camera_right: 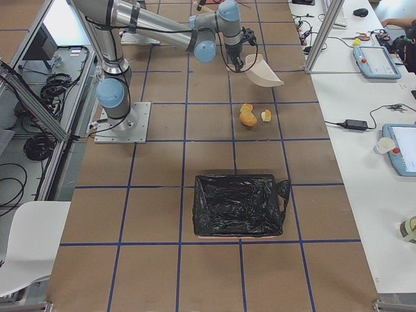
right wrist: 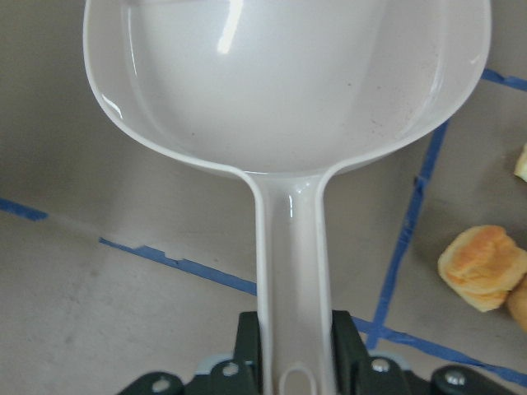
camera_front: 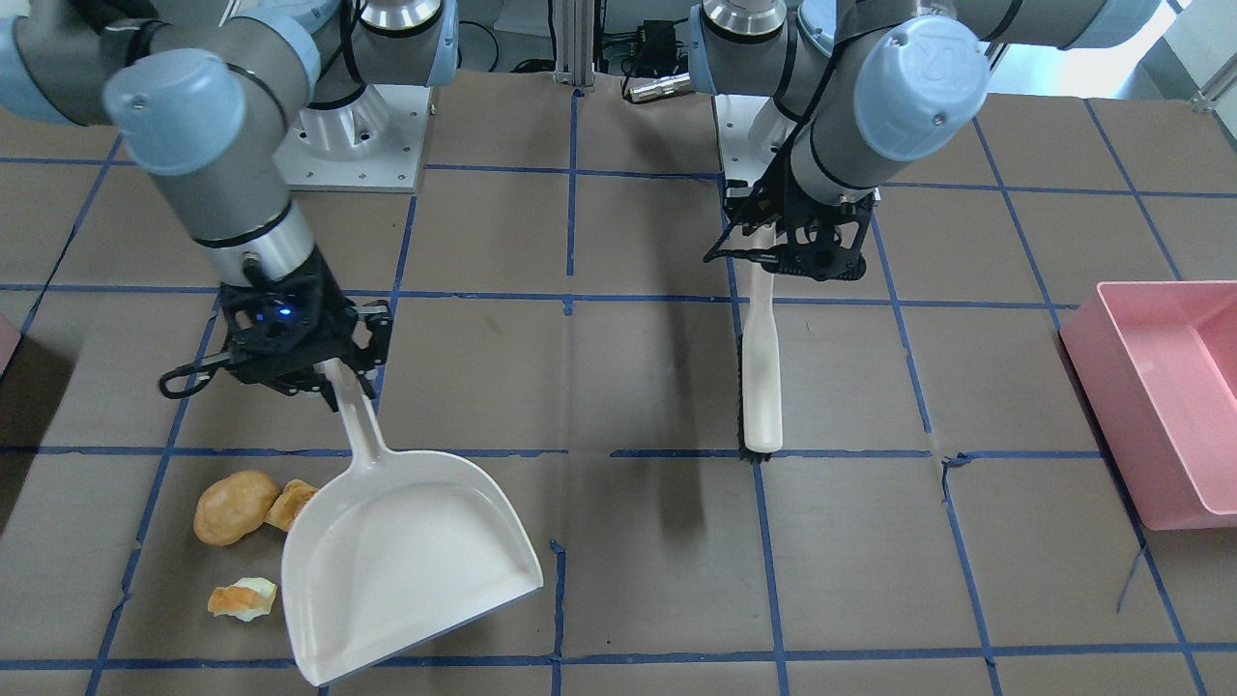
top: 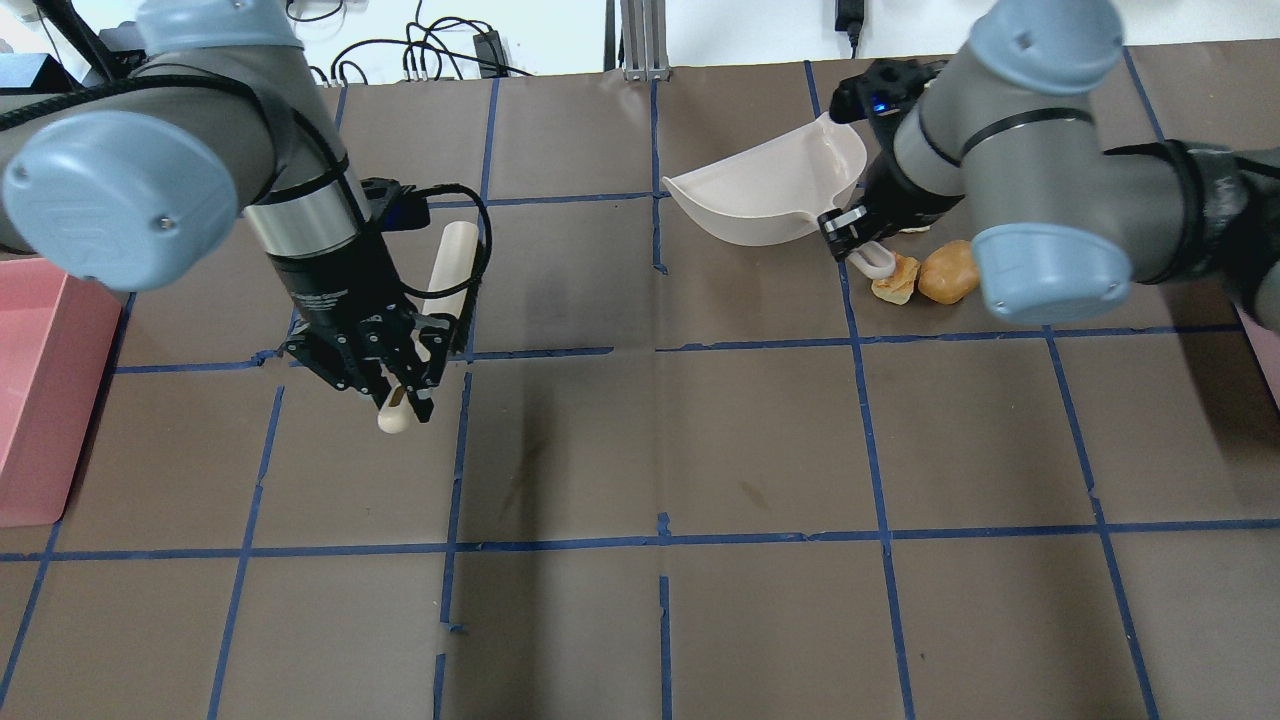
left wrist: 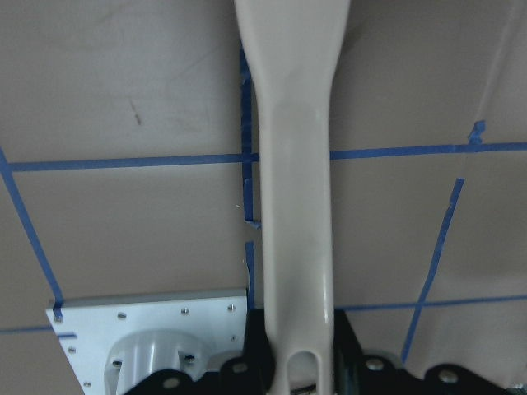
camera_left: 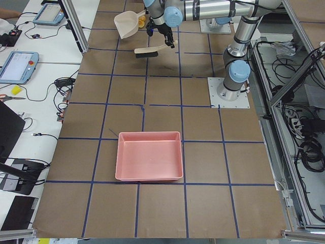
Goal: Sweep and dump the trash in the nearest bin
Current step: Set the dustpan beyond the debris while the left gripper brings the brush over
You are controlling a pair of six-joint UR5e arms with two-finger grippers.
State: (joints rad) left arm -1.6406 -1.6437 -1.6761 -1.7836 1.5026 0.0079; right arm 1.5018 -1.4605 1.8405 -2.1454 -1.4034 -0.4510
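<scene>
Dustpan [camera_front: 406,551] beside trash [camera_front: 235,506], not touching.

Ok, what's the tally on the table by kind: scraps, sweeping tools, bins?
Scraps: 3 (potato, bread, orange piece)
Sweeping tools: 2 (dustpan, brush)
Bins: 2 (pink tub, black-lined bin)
Total: 7

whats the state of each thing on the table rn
dustpan: empty, gripped by right gripper
brush: gripped by left gripper
trash: three scraps loose on table, beside dustpan
pink tub: empty
bin: lined with black bag
</scene>
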